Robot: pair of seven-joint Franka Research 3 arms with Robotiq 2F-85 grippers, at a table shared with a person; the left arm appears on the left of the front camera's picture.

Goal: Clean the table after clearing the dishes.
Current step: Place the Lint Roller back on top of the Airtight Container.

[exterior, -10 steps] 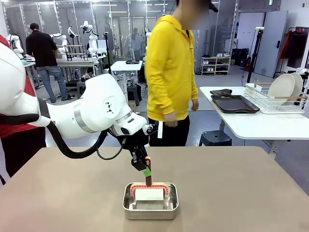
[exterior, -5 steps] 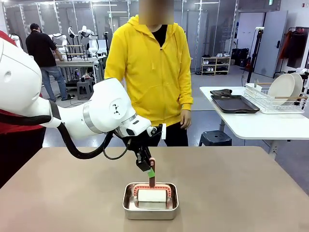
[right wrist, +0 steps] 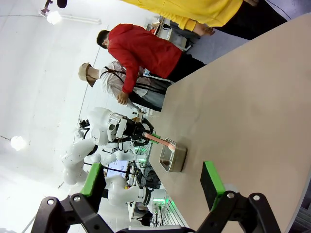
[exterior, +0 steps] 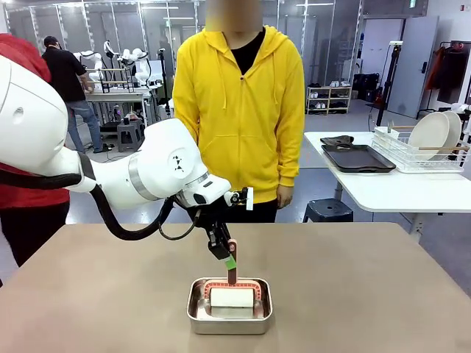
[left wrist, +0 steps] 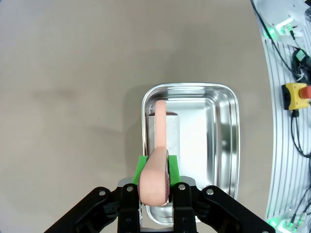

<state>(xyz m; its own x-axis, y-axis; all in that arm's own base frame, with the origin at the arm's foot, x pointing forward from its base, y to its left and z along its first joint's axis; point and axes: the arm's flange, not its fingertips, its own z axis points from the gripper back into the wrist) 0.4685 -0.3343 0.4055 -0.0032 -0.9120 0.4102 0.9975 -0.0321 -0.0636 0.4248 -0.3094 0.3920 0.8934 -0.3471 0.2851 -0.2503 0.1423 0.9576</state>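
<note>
Gripping the pink handle (left wrist: 154,177) of a cleaning pad in the steel pan (exterior: 229,318), the left tool (exterior: 229,263) is pinching it; right tool (right wrist: 154,184) spread. Worktop (exterior: 368,294) wiping is starting; next, lifting the pad clear.

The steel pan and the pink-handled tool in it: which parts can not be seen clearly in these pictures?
- Front view: near wall of the small rectangular steel pan hides the near edge of the pan's floor.
- Left wrist view: the pink handle and left gripper cover the pan's near end.
- Right wrist view: pan too small for contents.
</note>
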